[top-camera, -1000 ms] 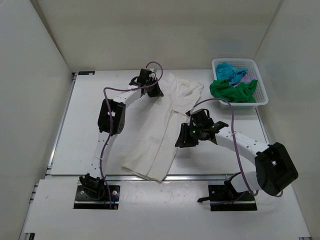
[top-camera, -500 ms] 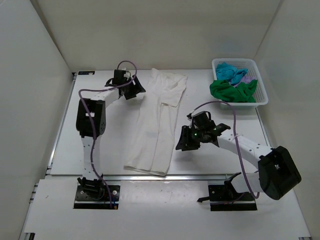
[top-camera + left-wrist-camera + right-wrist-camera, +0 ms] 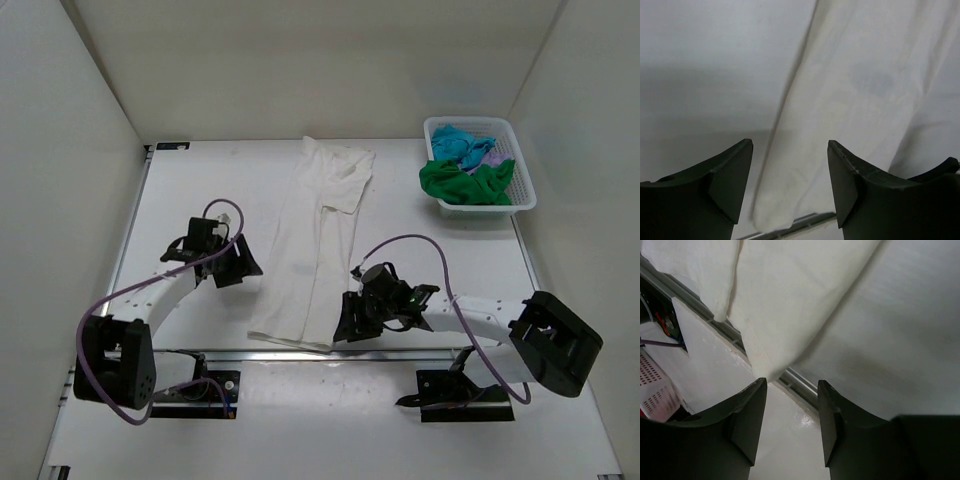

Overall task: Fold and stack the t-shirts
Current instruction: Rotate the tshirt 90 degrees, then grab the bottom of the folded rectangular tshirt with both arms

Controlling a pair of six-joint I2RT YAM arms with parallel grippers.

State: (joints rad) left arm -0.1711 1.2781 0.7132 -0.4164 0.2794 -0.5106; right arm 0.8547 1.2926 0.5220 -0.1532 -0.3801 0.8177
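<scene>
The cream-white t-shirt (image 3: 315,235) lies as a long strip, lengthwise fold seemingly done. Left gripper (image 3: 243,268) and right gripper (image 3: 346,322) flank its near end, both open, holding nothing. Next they must grasp its near corners.

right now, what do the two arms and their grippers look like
The left arm and right arm are white with black joints. A purple cable loops along each. The left gripper and right gripper have black, wedge-shaped fingers.

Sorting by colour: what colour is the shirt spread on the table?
The shirt is plain cream-white, best seen in the top view.
</scene>
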